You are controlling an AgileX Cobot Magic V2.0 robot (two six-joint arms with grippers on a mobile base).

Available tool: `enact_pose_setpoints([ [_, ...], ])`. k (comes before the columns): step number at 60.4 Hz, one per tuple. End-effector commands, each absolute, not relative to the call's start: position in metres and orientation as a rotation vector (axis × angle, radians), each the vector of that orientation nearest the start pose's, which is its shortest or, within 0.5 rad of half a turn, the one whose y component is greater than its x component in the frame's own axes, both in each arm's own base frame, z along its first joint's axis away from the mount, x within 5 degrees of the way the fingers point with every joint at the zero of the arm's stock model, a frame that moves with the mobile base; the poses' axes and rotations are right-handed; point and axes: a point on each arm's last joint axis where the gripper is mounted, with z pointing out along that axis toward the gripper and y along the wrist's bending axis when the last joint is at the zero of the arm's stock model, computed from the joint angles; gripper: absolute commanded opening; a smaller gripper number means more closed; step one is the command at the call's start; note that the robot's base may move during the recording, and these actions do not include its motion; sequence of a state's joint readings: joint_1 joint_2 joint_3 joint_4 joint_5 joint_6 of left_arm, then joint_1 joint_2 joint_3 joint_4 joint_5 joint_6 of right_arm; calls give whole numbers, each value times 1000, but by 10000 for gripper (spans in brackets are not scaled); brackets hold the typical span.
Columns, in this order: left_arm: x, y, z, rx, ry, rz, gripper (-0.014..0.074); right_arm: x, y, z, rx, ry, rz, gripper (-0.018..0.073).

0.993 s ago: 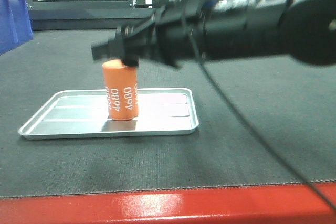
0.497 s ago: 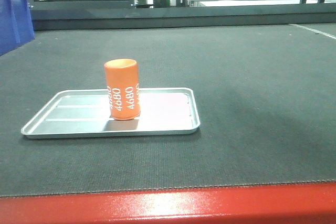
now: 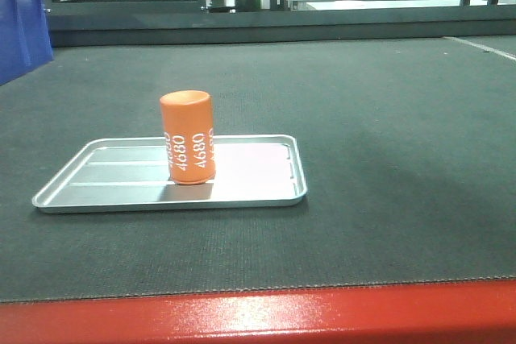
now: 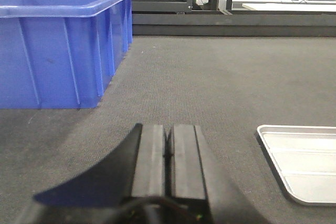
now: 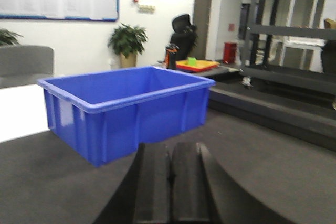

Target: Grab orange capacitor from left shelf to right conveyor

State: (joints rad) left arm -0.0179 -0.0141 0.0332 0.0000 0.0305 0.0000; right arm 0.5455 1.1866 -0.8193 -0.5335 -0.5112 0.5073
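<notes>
White "4680" printed vertically, repeated round side of orange capacitor (image 3: pixel 188 138); no other legible txt.

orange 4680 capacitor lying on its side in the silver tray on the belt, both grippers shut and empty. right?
Not quite. The orange capacitor stands upright in the silver tray, as the exterior front-facing view shows. The rest holds: the tray sits on the belt, and the left gripper and right gripper are shut and empty.

I count one orange capacitor (image 3: pixel 188 138), one silver tray (image 3: pixel 242 185), one dark belt (image 3: pixel 387 118), one blue bin (image 4: pixel 58 51) and my own two grippers (image 4: pixel 168 153), each pressed closed.
</notes>
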Motion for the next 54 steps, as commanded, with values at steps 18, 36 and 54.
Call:
enact_pose_setpoints([
  [18,56,-1,210,7,1447,-18,-105,167,50,423,-226,1366,252,54],
  [36,56,-1,210,7,1447,-18,-105,88,-4,405,48,1462,-18,54],
  [54,56,-1,210,7,1447,-18,-105,60,1,325,-22,1391,33,54],
])
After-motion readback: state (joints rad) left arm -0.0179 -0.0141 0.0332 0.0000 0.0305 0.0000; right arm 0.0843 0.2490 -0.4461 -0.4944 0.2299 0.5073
